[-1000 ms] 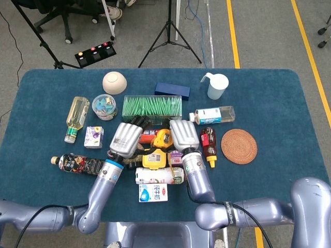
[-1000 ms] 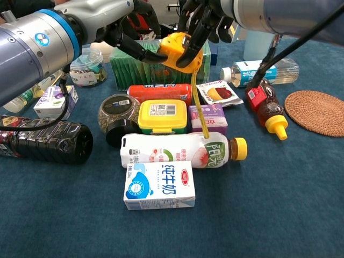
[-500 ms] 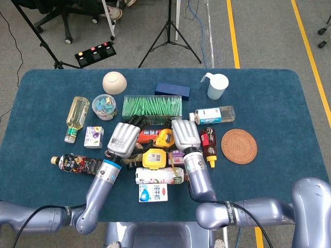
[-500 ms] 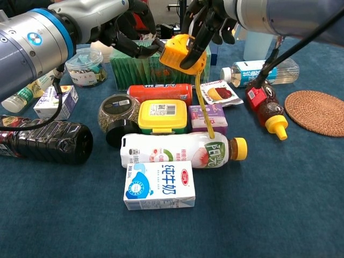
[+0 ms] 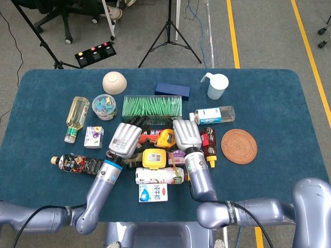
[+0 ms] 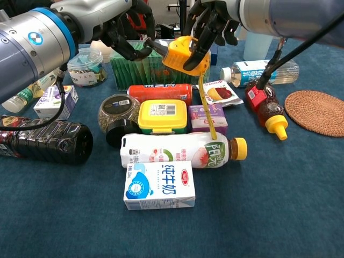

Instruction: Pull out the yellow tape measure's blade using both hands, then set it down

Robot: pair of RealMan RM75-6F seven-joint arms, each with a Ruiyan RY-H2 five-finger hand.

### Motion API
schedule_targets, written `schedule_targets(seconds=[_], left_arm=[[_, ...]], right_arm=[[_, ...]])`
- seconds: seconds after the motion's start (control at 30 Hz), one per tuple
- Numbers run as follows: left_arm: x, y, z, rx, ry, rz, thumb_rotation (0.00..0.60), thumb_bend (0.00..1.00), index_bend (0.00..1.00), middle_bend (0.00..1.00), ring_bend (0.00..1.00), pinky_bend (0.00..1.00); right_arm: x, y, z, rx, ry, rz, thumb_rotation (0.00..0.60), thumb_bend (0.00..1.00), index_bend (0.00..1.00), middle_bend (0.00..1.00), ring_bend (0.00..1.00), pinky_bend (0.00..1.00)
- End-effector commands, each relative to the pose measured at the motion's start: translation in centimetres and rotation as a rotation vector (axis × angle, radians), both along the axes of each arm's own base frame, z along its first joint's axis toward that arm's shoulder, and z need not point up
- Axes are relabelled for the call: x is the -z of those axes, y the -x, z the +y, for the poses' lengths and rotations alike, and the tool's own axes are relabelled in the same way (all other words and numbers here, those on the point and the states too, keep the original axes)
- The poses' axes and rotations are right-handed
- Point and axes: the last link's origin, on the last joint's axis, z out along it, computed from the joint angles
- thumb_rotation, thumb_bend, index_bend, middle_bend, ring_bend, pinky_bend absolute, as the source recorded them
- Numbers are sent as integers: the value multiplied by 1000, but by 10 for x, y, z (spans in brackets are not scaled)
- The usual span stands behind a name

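Glossy yellow plastic forms the tape measure (image 6: 185,54), gripped by the right hand (image 6: 210,24), whose dark fingers look like matt plastic; a thin, smooth yellow wrist strap hangs below it. The left hand (image 6: 124,33) just beside has a silvery metallic back. Under both hands the tablecloth (image 6: 279,204) is matt, napped blue cloth. Below the right hand lie a shiny plastic bottle (image 6: 183,151) and a smooth paper milk carton (image 6: 159,185). Further right sits a rough woven coaster (image 6: 317,112).
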Motion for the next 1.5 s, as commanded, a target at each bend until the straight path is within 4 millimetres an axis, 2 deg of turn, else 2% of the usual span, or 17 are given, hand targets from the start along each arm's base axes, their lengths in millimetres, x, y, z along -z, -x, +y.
schedule_targets(seconds=[0.03, 0.5, 0.73, 1.07, 1.5], left_arm=[[1, 0, 0, -1, 5, 0, 600, 387, 483, 233, 214, 382], [4, 2, 1, 5, 24, -2, 600, 431, 484, 234, 214, 376], [5, 1, 1, 16, 19, -36, 600, 453, 540, 252, 214, 376], [6, 4, 0, 13, 28, -52, 600, 455, 560, 261, 214, 376], [-1, 19, -1, -29, 63, -91, 600, 455, 564, 264, 214, 376]], right_arm=[[0, 1, 0, 1, 1, 1, 600, 322, 691, 641, 784, 791], [1, 3, -2, 5, -2, 7, 600, 322, 691, 641, 784, 794], [2, 4, -2, 7, -4, 12, 600, 323, 691, 641, 784, 795], [2, 5, -3, 7, -5, 16, 600, 322, 692, 641, 784, 796], [-2, 9, -3, 5, 0, 27, 600, 323, 693, 641, 785, 796]])
